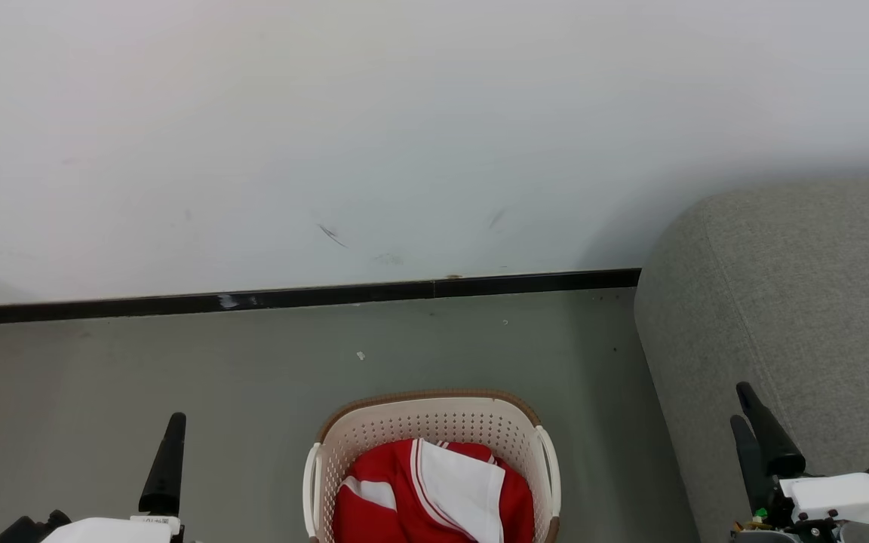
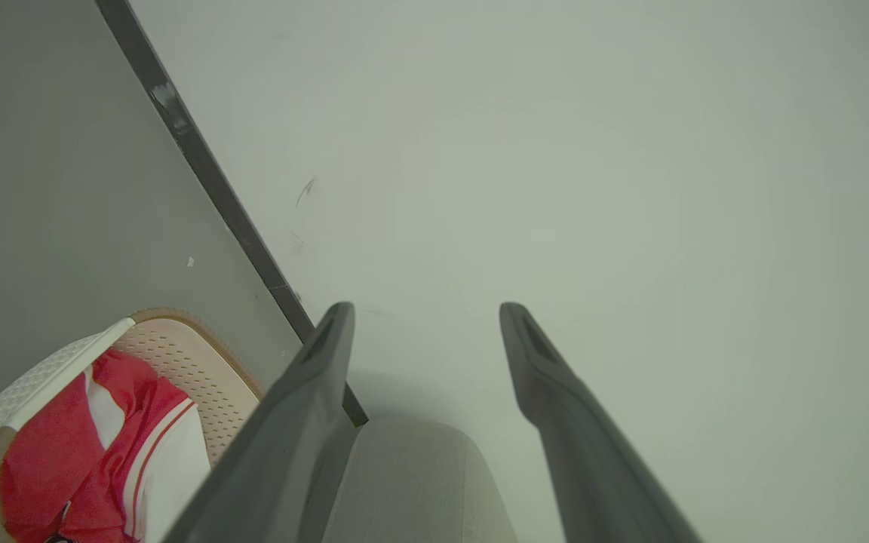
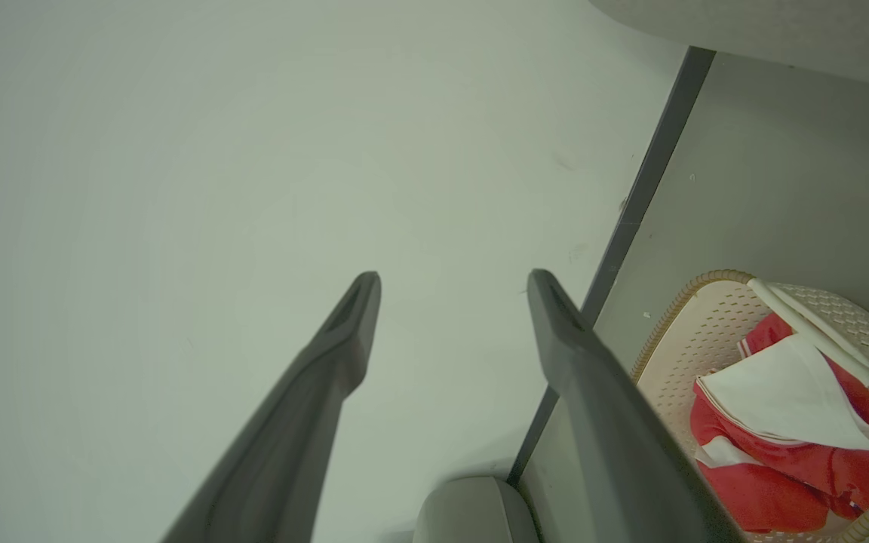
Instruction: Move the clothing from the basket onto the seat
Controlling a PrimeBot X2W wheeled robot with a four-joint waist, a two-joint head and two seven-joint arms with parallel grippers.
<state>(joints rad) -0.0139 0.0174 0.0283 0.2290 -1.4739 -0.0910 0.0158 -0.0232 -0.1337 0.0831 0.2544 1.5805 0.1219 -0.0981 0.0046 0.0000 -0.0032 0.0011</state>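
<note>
The red clothing [image 1: 389,520] lies bunched inside the cream basket [image 1: 434,418] on the floor [image 1: 178,362], between the two hands and apart from both. The left hand [image 2: 427,309] and right hand [image 3: 455,277] each have fingers spread wide, gripping nothing. A white panel edged with thin stripes lies uppermost. The grey sofa [image 1: 796,302] stands beside the basket, on its right.

The clothing [image 1: 393,501] is bright red with white panels edged in thin red-and-white stripes. The basket [image 1: 434,424] is cream, its walls dotted with small holes, under a brown woven-look rim. The seat [image 1: 804,302] is grey woven fabric, the floor [image 1: 140,377] dull grey-green, the skirting board [image 1: 329,294] black, the wall [image 1: 404,113] white.
</note>
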